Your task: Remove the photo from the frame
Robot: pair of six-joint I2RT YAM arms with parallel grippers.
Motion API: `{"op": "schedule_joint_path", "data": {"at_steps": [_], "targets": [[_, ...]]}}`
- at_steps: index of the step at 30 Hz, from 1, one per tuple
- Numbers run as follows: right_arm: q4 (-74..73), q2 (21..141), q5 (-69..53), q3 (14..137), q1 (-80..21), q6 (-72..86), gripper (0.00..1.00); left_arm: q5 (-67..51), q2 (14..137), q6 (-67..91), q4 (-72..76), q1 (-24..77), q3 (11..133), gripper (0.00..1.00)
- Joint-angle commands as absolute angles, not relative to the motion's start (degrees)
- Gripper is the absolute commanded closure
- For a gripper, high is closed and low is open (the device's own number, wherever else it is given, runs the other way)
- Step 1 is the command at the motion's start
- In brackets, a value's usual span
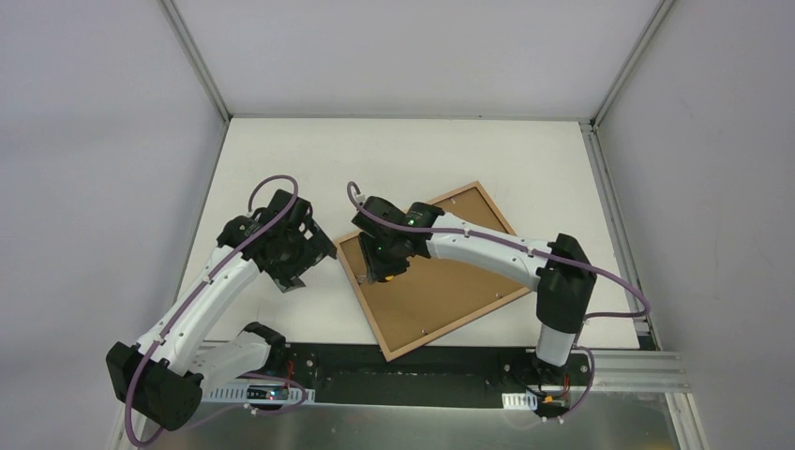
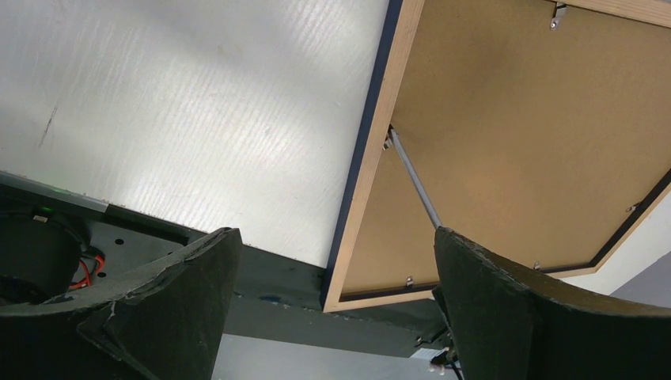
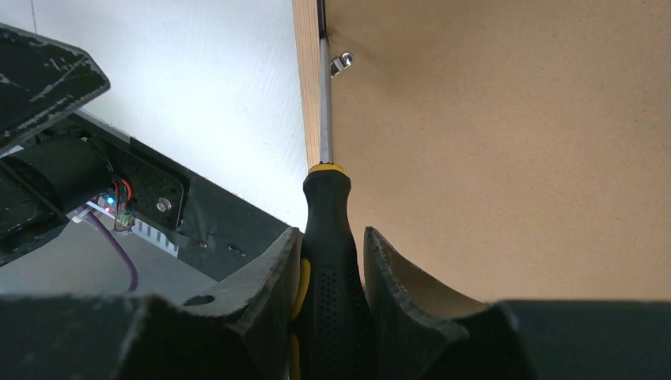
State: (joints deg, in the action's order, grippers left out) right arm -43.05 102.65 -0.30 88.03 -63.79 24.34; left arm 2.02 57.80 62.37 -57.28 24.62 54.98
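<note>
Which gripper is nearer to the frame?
Right. The right gripper hangs over the back of the frame, holding a screwdriver; the left gripper is open over the table beside it.

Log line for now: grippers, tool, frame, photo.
right gripper: shut on screwdriver | screwdriver tip: at frame rim beside clip | left gripper: open, empty, beside frame | backing board: in place | photo: not visible

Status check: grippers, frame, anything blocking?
Left gripper open, beside frame. Right gripper shut on screwdriver, tip by retaining clip. Frame face-down, backing in, photo hidden.
</note>
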Motion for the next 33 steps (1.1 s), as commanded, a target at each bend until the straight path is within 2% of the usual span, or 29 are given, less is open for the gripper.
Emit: {"op": "schedule_joint_path", "data": {"at_steps": [1, 10, 15, 20, 24, 27, 30, 32, 33], "targets": [[-51.96, 103.34, -2.02, 92.82, -64.02, 23.97, 1.0, 2.12, 57.11, 62.47, -57.5, 24.0, 54.13, 0.05], [-59.47, 105.7, -8.61, 96.31, -62.86, 27.77, 1.0, 1.13, 58.86, 62.58, -57.43, 24.0, 53.9, 0.05], [-66.89, 108.86, -2.67, 100.42, -63.54, 26.1, 1.0, 0.67, 59.28, 62.4, -57.41, 23.99, 53.92, 0.05], [-62.0, 105.26, -2.69, 101.64, -63.2, 26.61, 1.0, 0.09, 58.42, 62.23, -57.13, 23.99, 53.17, 0.05], [-62.04, 108.04, -4.82, 107.56, -60.77, 30.36, 1.0, 0.09, 57.6, 62.91, -57.15, 23.99, 52.19, 0.05], [-64.48, 111.0, -4.72, 111.0, -60.75, 31.92, 1.0, 0.13, 59.05, 63.2, -56.56, 23.98, 51.75, 0.08], [-64.31, 111.6, -4.2, 110.79, -60.66, 32.83, 1.0, -2.78, 63.86, 60.31, -52.62, 22.59, 52.4, 0.21], [-64.65, 112.34, -4.67, 111.37, -60.47, 33.07, 1.0, -5.28, 68.99, 58.85, -50.83, 20.22, 53.93, 0.21], [-64.77, 113.06, -5.04, 111.74, -60.39, 33.14, 1.0, -6.23, 71.33, 58.28, -49.65, 19.05, 54.58, 0.18]]}}
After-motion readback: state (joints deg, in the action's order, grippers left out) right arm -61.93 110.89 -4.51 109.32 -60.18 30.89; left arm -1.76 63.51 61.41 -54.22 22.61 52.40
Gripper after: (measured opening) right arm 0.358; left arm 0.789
